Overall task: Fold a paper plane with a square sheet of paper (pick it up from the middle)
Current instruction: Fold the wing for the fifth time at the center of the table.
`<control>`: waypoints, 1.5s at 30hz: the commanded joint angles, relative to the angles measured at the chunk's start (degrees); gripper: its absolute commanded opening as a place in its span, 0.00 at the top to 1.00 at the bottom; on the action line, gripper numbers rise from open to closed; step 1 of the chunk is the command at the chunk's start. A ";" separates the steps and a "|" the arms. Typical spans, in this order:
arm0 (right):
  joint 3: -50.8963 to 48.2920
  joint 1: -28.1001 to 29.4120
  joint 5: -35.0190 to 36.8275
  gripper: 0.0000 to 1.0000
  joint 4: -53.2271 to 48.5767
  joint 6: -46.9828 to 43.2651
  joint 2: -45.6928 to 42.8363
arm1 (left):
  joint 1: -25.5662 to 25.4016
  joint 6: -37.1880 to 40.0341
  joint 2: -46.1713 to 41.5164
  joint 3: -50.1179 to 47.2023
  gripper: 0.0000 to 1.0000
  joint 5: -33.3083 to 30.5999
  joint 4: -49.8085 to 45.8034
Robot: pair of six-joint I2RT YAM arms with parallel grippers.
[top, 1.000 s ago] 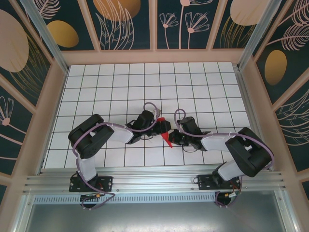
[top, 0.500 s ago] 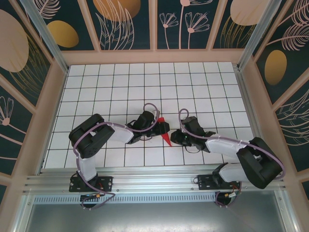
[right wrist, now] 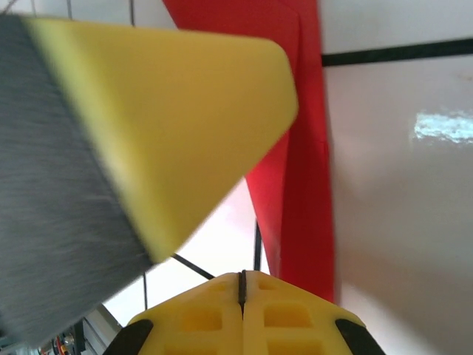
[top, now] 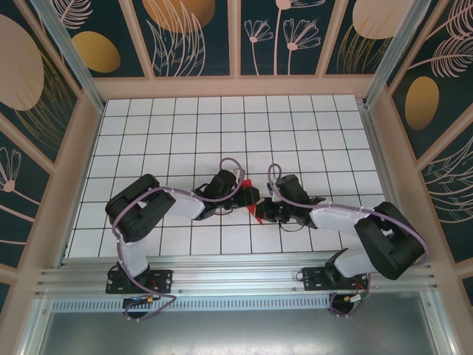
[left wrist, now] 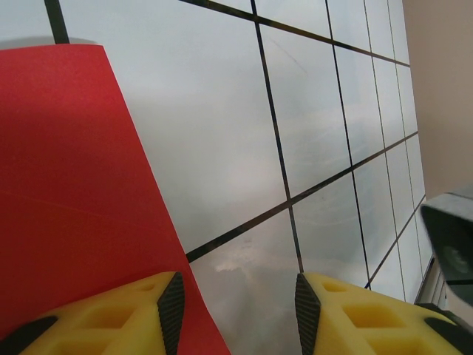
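Right wrist: right claw [right wrist: 242, 285] pinched shut beside creased red paper plane [right wrist: 304, 155]; left claw [left wrist: 235, 299] parted.

The folded paper [left wrist: 66, 185] lies on the table [top: 295, 133], toward the near edge and about midway across, between my two grippers. My left gripper [left wrist: 235, 307] sits at its left side, one finger [left wrist: 111, 325] over the paper and the other over bare table. My right gripper [right wrist: 242, 285] sits at its right, near the pointed end. Seen from my right wrist, the paper runs away just right of my fingertips, with a left-gripper finger to its left.
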 commanded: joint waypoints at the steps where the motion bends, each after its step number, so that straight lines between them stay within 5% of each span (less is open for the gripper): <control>1: 0.99 -0.26 -1.58 0.95 0.80 -1.45 1.99 | 0.59 1.53 1.66 0.18 0.54 -0.53 -4.32; 34: -6.94 -1.27 -6.18 0.94 -3.70 -3.39 0.36 | 0.64 2.18 2.88 0.62 0.56 -1.52 -7.63; 45: -5.05 1.66 -1.33 0.94 -11.95 -4.89 0.70 | 0.64 2.25 3.18 0.63 0.56 -1.14 -8.12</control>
